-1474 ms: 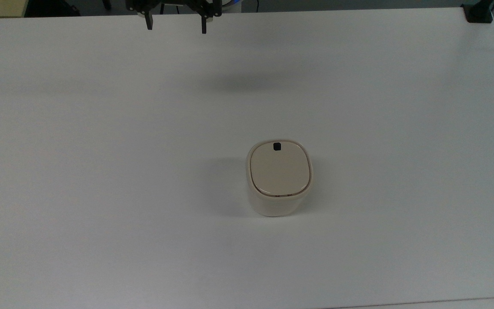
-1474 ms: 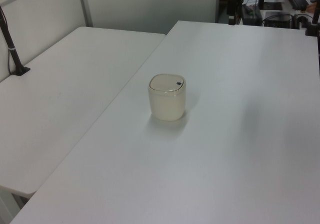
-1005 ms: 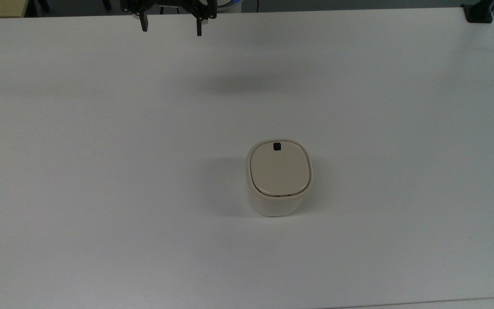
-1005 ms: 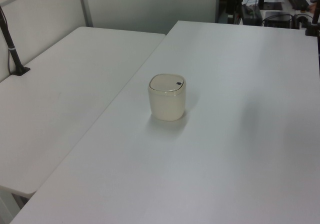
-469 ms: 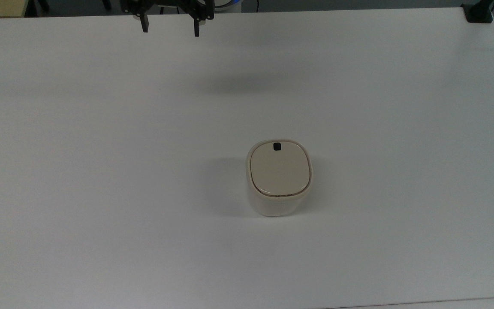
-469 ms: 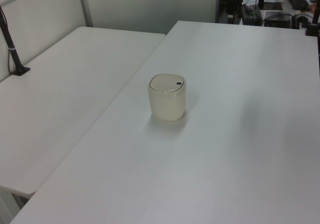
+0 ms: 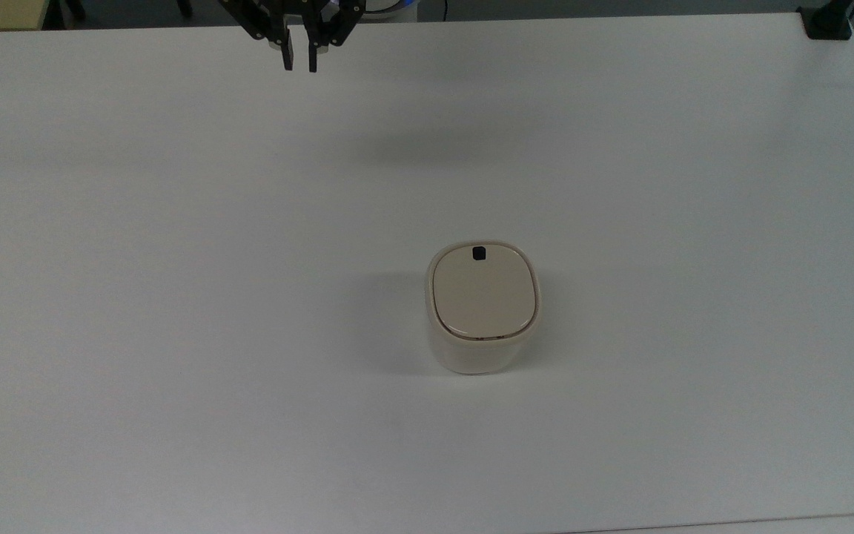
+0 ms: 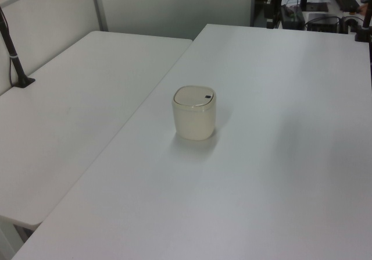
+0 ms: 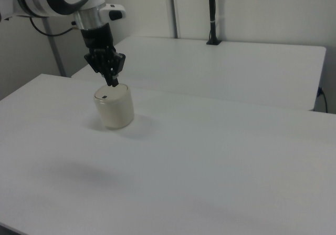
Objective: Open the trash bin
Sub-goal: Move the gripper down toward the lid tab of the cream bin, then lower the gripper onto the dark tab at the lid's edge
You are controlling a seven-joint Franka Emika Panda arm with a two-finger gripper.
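On the table (image 7: 175,297), trash bin (image 7: 482,308) lid still closed; gripper (image 7: 299,67) nearly shut, empty, well apart; pressing remains.

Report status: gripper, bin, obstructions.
Gripper nearly shut, empty, high above the table's far side. Trash bin upright, lid closed, untouched. Nothing between them.

2 white tables (image 8: 279,155) (edges touching), pale partition walls (image 8: 168,4)
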